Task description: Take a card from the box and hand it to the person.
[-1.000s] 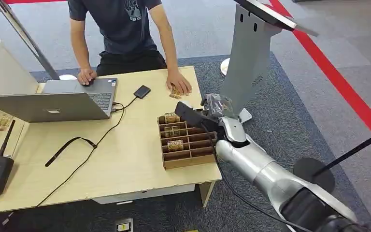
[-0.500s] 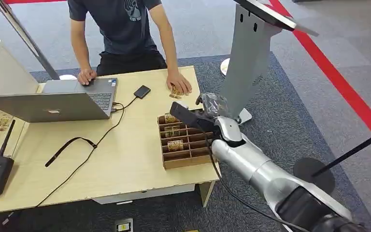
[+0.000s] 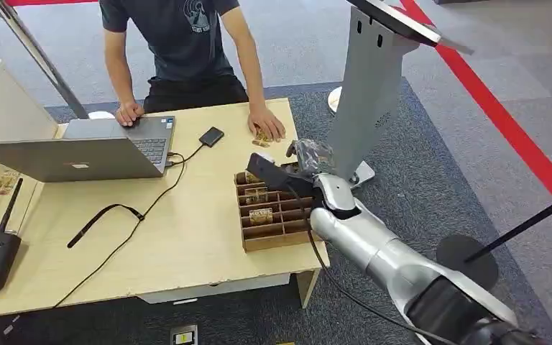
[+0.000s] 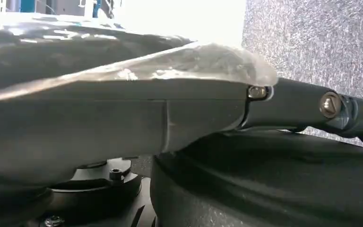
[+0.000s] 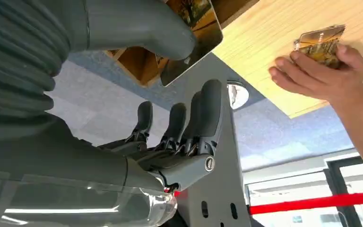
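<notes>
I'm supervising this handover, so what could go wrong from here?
1. The right hand has its thumb against a card at the box, but its fingers are spread away from it, so a grip might miss or slip.
2. The person's hand rests on the table just beyond the box; a forward reach could bump it.

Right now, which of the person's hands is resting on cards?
The hand nearest the box, close to the table corner, with cards showing under its fingers. The other hand rests at the laptop.
</notes>
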Motion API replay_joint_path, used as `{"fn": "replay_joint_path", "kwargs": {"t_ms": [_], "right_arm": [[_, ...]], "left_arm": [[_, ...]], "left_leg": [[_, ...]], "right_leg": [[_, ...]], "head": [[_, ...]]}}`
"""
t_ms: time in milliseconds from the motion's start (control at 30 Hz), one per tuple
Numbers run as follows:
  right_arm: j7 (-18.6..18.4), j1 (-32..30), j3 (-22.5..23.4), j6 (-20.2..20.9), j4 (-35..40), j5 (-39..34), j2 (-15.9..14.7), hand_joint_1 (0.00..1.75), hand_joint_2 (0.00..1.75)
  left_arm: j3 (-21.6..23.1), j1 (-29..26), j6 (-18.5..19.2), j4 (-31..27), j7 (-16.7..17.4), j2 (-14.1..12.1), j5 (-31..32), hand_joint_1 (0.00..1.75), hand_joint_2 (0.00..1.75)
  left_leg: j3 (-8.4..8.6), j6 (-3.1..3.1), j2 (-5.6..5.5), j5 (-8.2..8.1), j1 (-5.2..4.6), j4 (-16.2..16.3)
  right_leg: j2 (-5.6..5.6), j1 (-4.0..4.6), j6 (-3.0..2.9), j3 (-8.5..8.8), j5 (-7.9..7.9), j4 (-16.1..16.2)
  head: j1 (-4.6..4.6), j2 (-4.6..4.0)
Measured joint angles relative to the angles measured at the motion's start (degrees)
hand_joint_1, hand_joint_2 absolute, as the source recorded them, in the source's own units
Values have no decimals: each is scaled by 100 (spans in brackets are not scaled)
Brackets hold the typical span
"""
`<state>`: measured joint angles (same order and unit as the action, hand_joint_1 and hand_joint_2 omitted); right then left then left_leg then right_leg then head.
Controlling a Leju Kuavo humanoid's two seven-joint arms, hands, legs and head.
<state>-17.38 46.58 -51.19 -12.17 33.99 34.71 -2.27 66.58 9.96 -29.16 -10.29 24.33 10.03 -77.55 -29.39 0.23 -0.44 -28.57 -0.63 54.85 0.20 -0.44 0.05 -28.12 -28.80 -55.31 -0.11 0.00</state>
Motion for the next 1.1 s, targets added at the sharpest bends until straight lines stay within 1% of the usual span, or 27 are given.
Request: {"fn": "replay_joint_path", "kwargs": {"t_ms": [200, 700, 800, 900, 1067, 1100], "right_arm": [[-11, 18, 2, -9, -61, -39, 4, 91, 175], [-63, 24, 2, -9, -98, -52, -22, 98, 175], [-63, 24, 2, -7, -98, -66, -26, 94, 175], [-63, 25, 2, -7, -100, -66, -26, 96, 175], [-63, 27, 2, -7, -116, -66, -37, 89, 175], [-63, 28, 2, -9, -122, -66, -39, 91, 175]], "left_arm": [[0, 1, -2, 0, 2, 0, 0, 0, 175], [0, 1, 15, 0, 2, 0, 9, 0, 175], [0, 1, 22, 0, 2, 0, 15, 0, 175], [0, 1, 24, 0, 0, 0, 17, 0, 175], [0, 0, 33, 0, -7, -2, 17, 0, 175], [0, 0, 33, 0, -7, -2, 17, 0, 175]], "left_leg": [[0, 0, 0, 0, 0, 0], [1, 0, 0, 0, 1, 1], [1, 0, 0, 0, 1, 1], [2, 0, 1, 0, 1, 1], [2, 0, 0, 0, 1, 1], [2, 0, 0, 0, 1, 1]], "right_leg": [[0, 0, 0, 0, 0, 0], [0, 0, 0, 1, 0, 0], [0, 0, 0, 0, 0, 0], [0, 0, 0, 0, 0, 0], [0, 0, 0, 1, 0, 0], [0, 0, 1, 1, 0, 0]], "head": [[0, 0], [0, 0], [0, 0], [0, 0], [0, 0], [0, 0]]}}
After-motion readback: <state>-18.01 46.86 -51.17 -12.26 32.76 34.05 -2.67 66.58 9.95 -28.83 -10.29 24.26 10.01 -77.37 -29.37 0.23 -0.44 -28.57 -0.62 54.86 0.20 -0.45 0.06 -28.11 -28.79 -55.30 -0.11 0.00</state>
